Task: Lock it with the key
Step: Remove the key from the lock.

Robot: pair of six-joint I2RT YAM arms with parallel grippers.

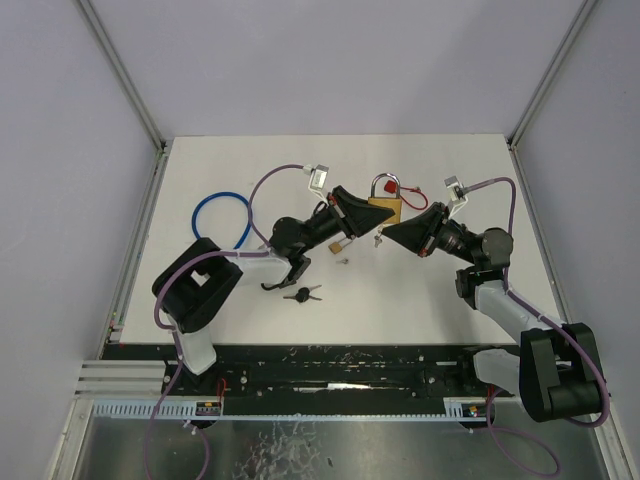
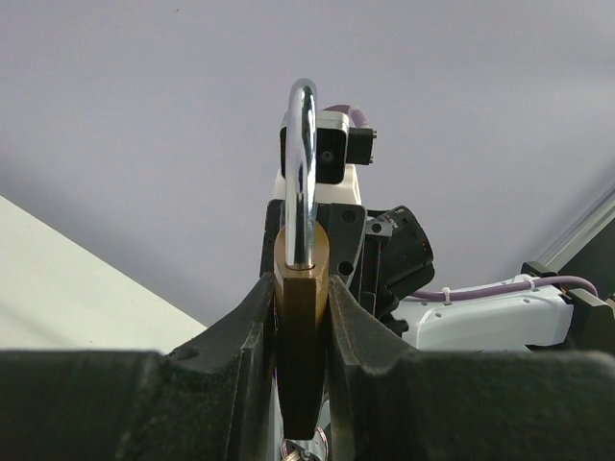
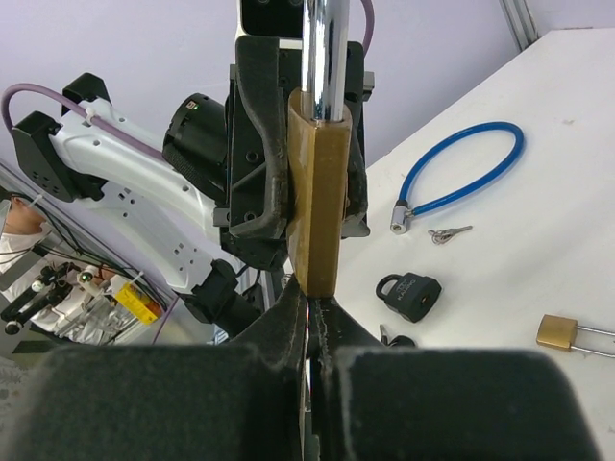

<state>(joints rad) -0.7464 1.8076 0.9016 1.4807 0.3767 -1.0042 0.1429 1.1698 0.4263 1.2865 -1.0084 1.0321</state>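
A brass padlock (image 1: pixel 385 211) with a chrome shackle (image 2: pixel 302 144) is held off the table, upright, in the left wrist view. My left gripper (image 2: pixel 301 284) is shut on its body (image 2: pixel 300 327), one finger on each flat side. From the other side, my right gripper (image 3: pixel 309 300) is shut with its tips against the padlock's bottom end (image 3: pixel 317 202). A thin metal sliver, the key, shows edge-on between its pads. In the top view a small silver key (image 1: pixel 378 239) hangs at the right gripper (image 1: pixel 389 232) tip, just below the left gripper (image 1: pixel 362 208).
On the white table lie a blue cable lock (image 1: pixel 222 215), a small brass padlock (image 1: pixel 338 245), black keys (image 1: pixel 303 294) and a red tag (image 1: pixel 405 188). The right wrist view also shows a black padlock (image 3: pixel 408 294) and loose keys (image 3: pixel 449 233).
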